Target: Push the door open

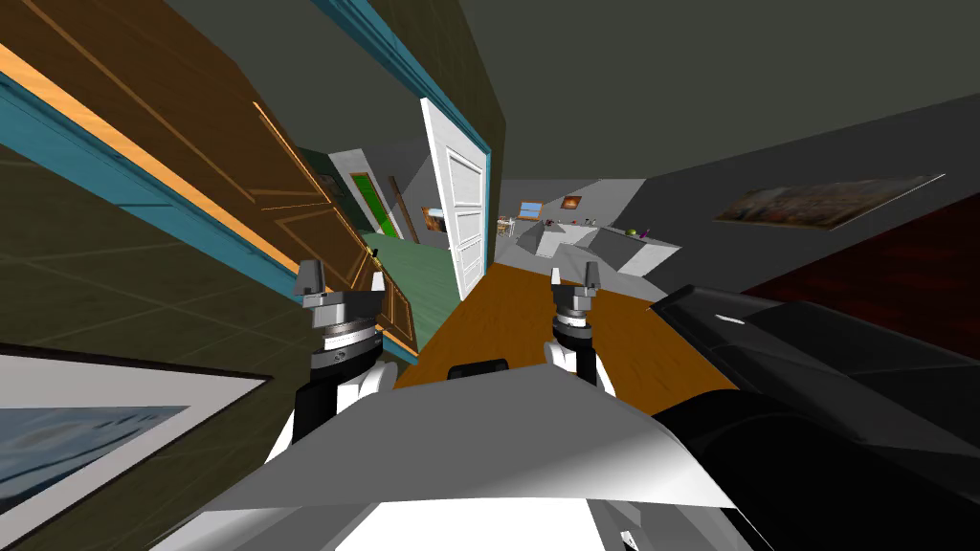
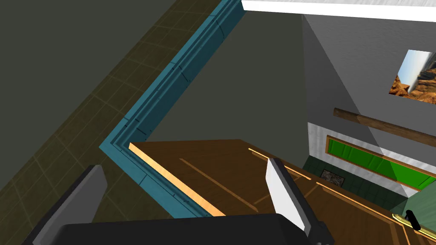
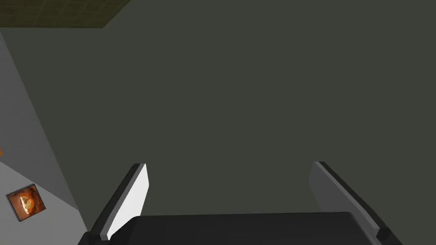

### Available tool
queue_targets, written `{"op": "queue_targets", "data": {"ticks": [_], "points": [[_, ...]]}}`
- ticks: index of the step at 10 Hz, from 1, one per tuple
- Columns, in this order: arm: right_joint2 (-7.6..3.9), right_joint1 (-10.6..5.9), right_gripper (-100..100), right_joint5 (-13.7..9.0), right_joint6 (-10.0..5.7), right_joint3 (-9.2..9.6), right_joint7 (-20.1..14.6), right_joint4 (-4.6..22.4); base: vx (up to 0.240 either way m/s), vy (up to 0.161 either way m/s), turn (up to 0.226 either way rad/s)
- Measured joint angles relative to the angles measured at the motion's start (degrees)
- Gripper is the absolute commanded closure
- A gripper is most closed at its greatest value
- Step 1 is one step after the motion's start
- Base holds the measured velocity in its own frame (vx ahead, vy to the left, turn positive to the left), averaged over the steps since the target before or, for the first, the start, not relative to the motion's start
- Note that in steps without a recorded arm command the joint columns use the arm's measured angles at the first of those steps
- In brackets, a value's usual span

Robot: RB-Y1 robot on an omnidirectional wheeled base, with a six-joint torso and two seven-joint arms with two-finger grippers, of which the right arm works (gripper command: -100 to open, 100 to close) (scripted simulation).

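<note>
A brown panelled door (image 1: 191, 163) with a pale orange edge hangs in a teal frame (image 1: 144, 196) on my left. It stands ajar, and a room with a green floor shows past it. Its small dark handle (image 1: 375, 253) sits just beyond my left gripper (image 1: 343, 279), which is open and close to the door's face. In the left wrist view the door (image 2: 221, 170) lies between and beyond the open fingers (image 2: 285, 195), with the handle (image 2: 411, 219) off to one side. My right gripper (image 1: 573, 276) is held out over the floor, open (image 3: 232, 187) and holding nothing.
A white panelled door (image 1: 464, 220) stands open ahead at the end of an orange-brown floor (image 1: 536, 316). Bulky black furniture (image 1: 813, 363) crowds my right side. A framed picture (image 1: 96, 430) hangs on the wall at my near left. A grey counter (image 1: 612, 244) lies farther ahead.
</note>
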Motion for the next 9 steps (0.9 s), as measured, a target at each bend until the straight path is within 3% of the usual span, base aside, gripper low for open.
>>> {"op": "queue_targets", "data": {"ticks": [4, 9], "points": [[-1.41, -2.92, -100, -0.2, 0.38, 2.60, -0.7, 4.5, 0.145, -0.059, 0.025], [-2.94, -8.01, -100, -0.3, 1.73, 7.70, -1.7, 11.6, 0.186, -0.026, 0.026]]}}
